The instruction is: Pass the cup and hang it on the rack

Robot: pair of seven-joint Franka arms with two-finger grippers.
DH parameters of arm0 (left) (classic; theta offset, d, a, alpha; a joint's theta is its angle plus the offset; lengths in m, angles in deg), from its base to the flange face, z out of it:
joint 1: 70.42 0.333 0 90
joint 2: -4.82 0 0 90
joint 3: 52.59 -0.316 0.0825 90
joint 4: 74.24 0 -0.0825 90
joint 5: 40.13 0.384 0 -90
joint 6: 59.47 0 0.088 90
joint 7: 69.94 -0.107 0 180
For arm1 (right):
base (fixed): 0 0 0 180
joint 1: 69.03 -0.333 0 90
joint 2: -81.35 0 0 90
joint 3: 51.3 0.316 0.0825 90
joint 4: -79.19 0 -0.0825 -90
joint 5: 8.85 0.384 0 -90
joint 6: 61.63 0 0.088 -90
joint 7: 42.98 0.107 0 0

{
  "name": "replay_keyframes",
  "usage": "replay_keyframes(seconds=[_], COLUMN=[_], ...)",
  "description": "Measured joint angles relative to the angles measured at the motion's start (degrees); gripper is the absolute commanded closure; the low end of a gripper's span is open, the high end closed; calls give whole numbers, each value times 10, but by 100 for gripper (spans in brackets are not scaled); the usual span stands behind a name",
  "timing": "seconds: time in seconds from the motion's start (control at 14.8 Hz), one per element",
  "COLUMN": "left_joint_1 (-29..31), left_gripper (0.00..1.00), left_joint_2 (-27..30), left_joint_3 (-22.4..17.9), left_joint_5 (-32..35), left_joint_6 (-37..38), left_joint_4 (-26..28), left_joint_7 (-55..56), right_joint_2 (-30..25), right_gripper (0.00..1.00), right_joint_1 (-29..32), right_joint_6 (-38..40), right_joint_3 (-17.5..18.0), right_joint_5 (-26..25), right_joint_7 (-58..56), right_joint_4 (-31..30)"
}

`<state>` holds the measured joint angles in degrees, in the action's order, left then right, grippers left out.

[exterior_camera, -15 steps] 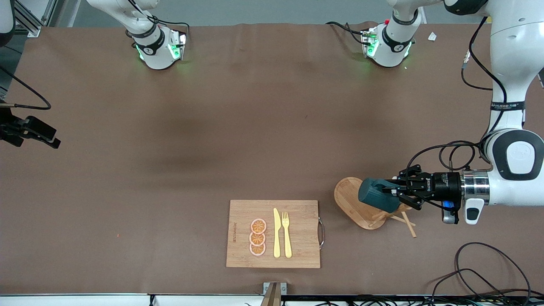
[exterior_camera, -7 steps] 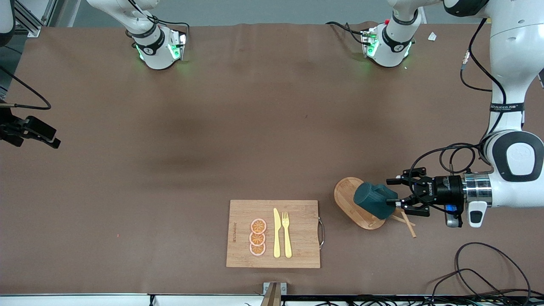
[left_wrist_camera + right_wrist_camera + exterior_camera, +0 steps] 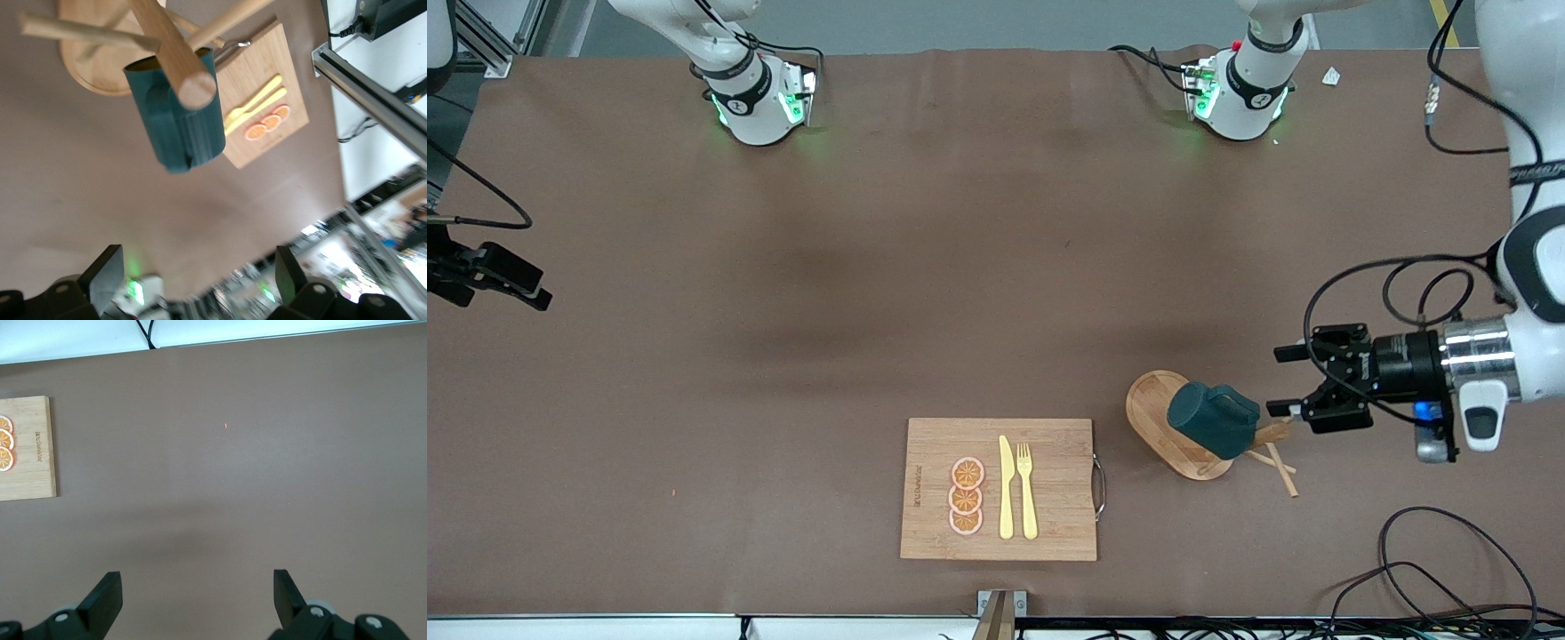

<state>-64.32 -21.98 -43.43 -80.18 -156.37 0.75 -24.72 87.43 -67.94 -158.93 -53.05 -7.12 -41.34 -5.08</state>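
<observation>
The dark teal cup [image 3: 1214, 418] hangs tilted on a peg of the light wooden rack [image 3: 1152, 413], over its oval base. My left gripper [image 3: 1279, 382] is open and empty, a short way off the cup toward the left arm's end of the table. In the left wrist view the cup [image 3: 177, 120] sits on a dowel of the rack [image 3: 175, 53], well clear of the open left gripper [image 3: 198, 280]. My right gripper [image 3: 538, 298] waits open and empty over the right arm's end of the table; it also shows in the right wrist view [image 3: 198, 600].
A bamboo cutting board [image 3: 1067, 524] with a yellow knife, a fork [image 3: 1027, 489] and orange slices lies beside the rack, nearer the front camera. Cables [image 3: 1449, 551] lie near the table's front corner at the left arm's end.
My left gripper opened, let go of the cup and drew back toward the left arm's end. The cup settled on the rack's peg. The right arm has not moved.
</observation>
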Motion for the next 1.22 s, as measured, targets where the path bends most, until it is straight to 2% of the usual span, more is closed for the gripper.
replay_keyframes(seconds=[0.41,0.61,0.88,1.08,1.22], left_joint_1=[-9,-10,-9,-20,-44], left_gripper=[0,0,0,0,0], left_joint_2=[79,107,154,190,217], left_joint_3=[73,106,112,76,46], left_joint_5=[280,402,438,438,438], left_joint_6=[8,36,76,119,131], left_joint_4=[4,4,5,12,37], left_joint_7=[-2,-43,-181,-272,-296], right_joint_2=[0,0,0,0,0], right_gripper=[0,0,0,0,0], right_joint_1=[0,0,0,0,0], right_joint_6=[0,0,0,0,0], right_joint_3=[0,0,0,0,0], right_joint_5=[0,0,0,0,0], right_joint_7=[0,0,0,0,0], right_joint_4=[1,2,2,3,3])
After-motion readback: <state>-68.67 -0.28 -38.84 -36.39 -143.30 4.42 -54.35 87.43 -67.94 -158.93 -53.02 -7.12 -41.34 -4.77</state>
